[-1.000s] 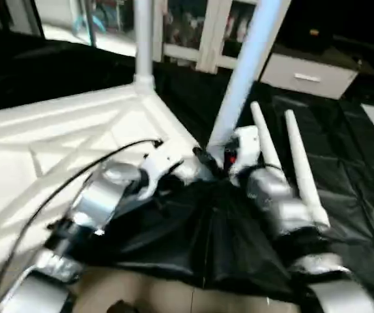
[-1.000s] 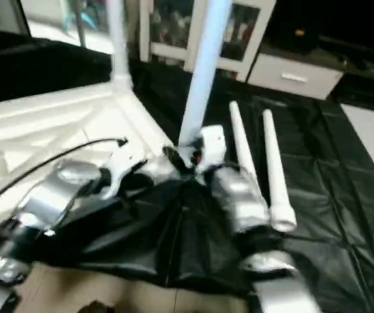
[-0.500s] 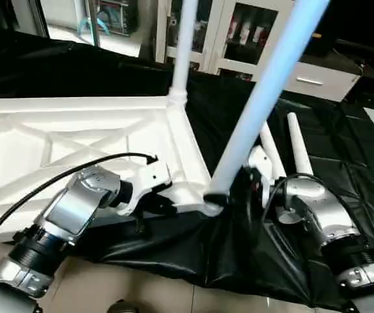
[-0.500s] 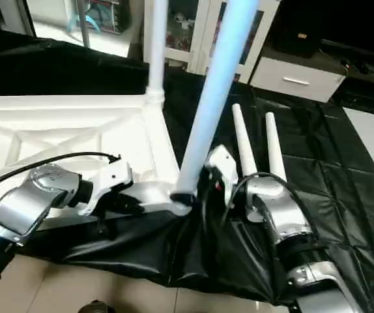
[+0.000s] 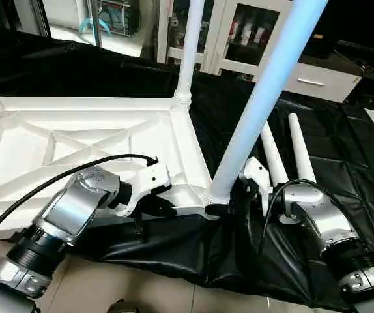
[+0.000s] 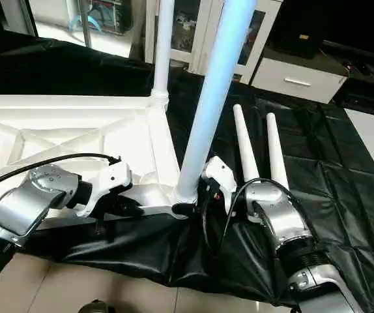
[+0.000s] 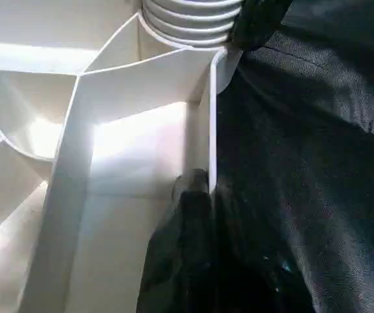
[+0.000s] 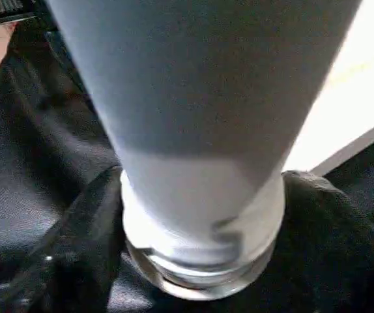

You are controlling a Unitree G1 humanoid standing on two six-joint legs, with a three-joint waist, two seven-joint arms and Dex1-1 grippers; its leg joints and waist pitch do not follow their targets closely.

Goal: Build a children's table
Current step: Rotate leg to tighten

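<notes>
Left tool (image 5: 164, 207) pinches my tabletop's (image 5: 76, 140) rim steady while right tool (image 8: 200, 261), fingers straddling the leg (image 5: 265, 98), seats it.

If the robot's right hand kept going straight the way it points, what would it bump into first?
Most likely the bottom of the near white leg, which stands in the tabletop's corner socket. The right hand points right at it, its fingers either side of the base; whether they touch yet is unclear.

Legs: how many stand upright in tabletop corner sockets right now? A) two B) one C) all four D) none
A: one leg stands at the far corner, another at the near corner of the tabletop; two spare legs lie on the black cloth.
</notes>
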